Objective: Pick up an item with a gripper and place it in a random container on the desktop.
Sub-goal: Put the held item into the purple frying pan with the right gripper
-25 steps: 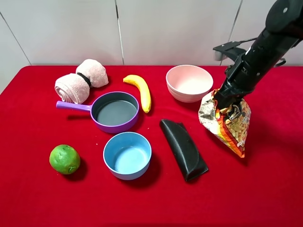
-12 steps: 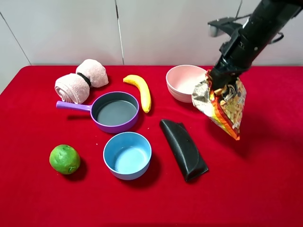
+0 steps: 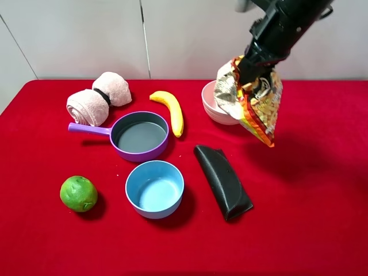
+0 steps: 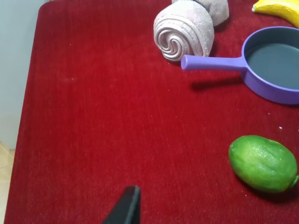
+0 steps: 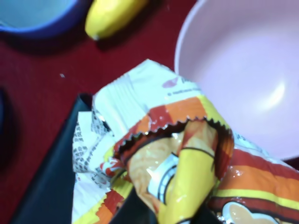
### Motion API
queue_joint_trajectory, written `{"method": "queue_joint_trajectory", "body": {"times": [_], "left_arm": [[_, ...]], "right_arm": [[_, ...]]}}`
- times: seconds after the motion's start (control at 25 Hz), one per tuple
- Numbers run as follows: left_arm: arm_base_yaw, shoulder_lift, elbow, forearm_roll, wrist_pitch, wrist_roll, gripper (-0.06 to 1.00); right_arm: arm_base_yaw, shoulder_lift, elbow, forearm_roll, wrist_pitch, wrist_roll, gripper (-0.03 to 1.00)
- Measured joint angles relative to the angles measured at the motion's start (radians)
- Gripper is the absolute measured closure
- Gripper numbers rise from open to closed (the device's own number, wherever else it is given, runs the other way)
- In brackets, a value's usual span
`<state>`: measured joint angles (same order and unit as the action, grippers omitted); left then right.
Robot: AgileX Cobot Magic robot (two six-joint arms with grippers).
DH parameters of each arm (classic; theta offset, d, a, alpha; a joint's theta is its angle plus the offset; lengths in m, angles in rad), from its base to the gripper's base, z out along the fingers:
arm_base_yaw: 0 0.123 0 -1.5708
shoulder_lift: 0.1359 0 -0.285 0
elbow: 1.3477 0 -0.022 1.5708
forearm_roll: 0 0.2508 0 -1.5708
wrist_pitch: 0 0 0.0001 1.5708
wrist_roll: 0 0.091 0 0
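My right gripper (image 3: 251, 70) is shut on the top of the foil snack bag (image 3: 256, 103), printed yellow, orange and red. The bag hangs in the air in front of the pink bowl (image 3: 213, 102), well above the red cloth desktop (image 3: 322, 190). In the right wrist view the bag (image 5: 177, 158) fills the lower middle and right of the frame, with the pink bowl (image 5: 243, 70) behind it. The purple pan (image 3: 140, 135) with its grey inside sits at centre left, handle pointing left; it also shows in the left wrist view (image 4: 273, 70). Only a dark fingertip (image 4: 125, 207) of the left gripper shows, over bare cloth.
A blue bowl (image 3: 154, 188) stands in front of the pan. A black pouch (image 3: 223, 180) lies right of it. A banana (image 3: 170, 111) lies beside the pan, rolled pink towels (image 3: 98, 98) at the back left, a lime (image 3: 79, 194) at the front left.
My right gripper has lifted the snack bag higher and carried it left, from over the cloth to in front of the pink bowl. Nothing else has moved.
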<state>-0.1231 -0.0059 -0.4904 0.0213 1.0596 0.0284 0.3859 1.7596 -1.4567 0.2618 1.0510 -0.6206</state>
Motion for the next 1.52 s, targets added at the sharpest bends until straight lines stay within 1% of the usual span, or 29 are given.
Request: {"method": "queue_joint_trajectory", "body": {"times": [0.16, 0.44, 0.76, 0.96, 1.2, 1.52], "left_arm": [[0.000, 0.000, 0.000, 0.000, 0.000, 0.000, -0.04], [0.000, 0.000, 0.000, 0.000, 0.000, 0.000, -0.04], [0.000, 0.000, 0.000, 0.000, 0.000, 0.000, -0.04], [0.000, 0.000, 0.000, 0.000, 0.000, 0.000, -0.04], [0.000, 0.000, 0.000, 0.000, 0.000, 0.000, -0.04], [0.000, 0.000, 0.000, 0.000, 0.000, 0.000, -0.04]], "right_arm": [[0.036, 0.000, -0.020, -0.002, -0.016, 0.000, 0.99], [0.102, 0.000, -0.022, -0.001, -0.098, -0.035, 0.99], [0.178, 0.000, -0.022, 0.001, -0.232, -0.045, 0.99], [0.214, 0.030, -0.030, 0.028, -0.312, -0.046, 0.99], [0.257, 0.089, -0.091, 0.065, -0.336, -0.049, 0.99], [0.284, 0.175, -0.146, 0.127, -0.367, -0.078, 0.99]]}}
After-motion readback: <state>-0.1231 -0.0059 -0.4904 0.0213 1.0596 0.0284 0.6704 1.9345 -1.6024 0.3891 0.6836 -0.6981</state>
